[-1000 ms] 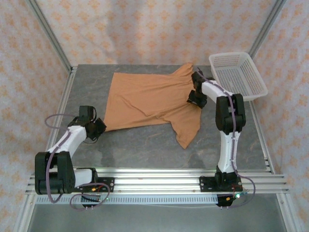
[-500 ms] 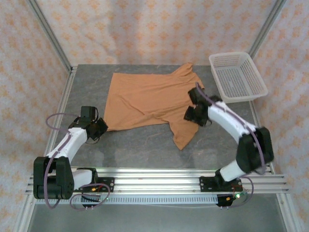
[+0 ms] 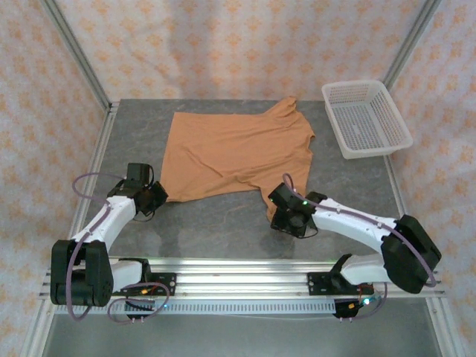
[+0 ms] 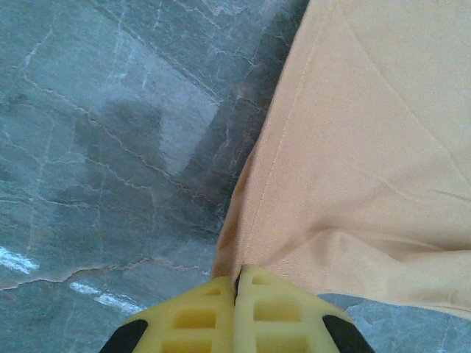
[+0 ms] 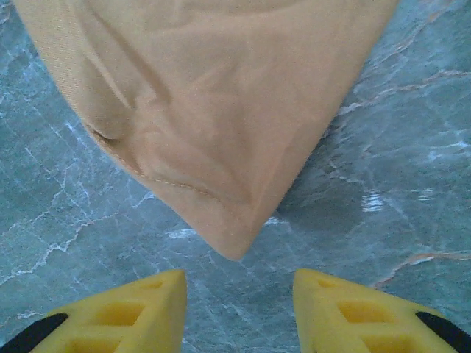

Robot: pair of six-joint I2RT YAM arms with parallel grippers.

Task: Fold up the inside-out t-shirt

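Observation:
The inside-out t-shirt [image 3: 238,149] is tan and lies spread on the grey table, with one pointed corner reaching toward the near right. My left gripper [image 3: 154,198] is shut on the shirt's near-left corner. In the left wrist view its yellow fingers [image 4: 237,278] pinch the hemmed edge of the cloth [image 4: 368,147]. My right gripper [image 3: 285,210] hangs over the near pointed corner and hides it from above. In the right wrist view it is open [image 5: 239,283] with nothing between its fingers. The stitched tip of the shirt [image 5: 235,243] lies just ahead of them on the table.
A white mesh basket [image 3: 366,117] stands at the table's far right corner. Bare grey marbled table [image 3: 216,227] lies between the shirt and the aluminium rail [image 3: 238,271] at the near edge. Patterned walls enclose the table.
My right arm has swung from the shirt's far right side down to its near pointed corner, with its jaws narrowing a little. The left gripper has kept its hold.

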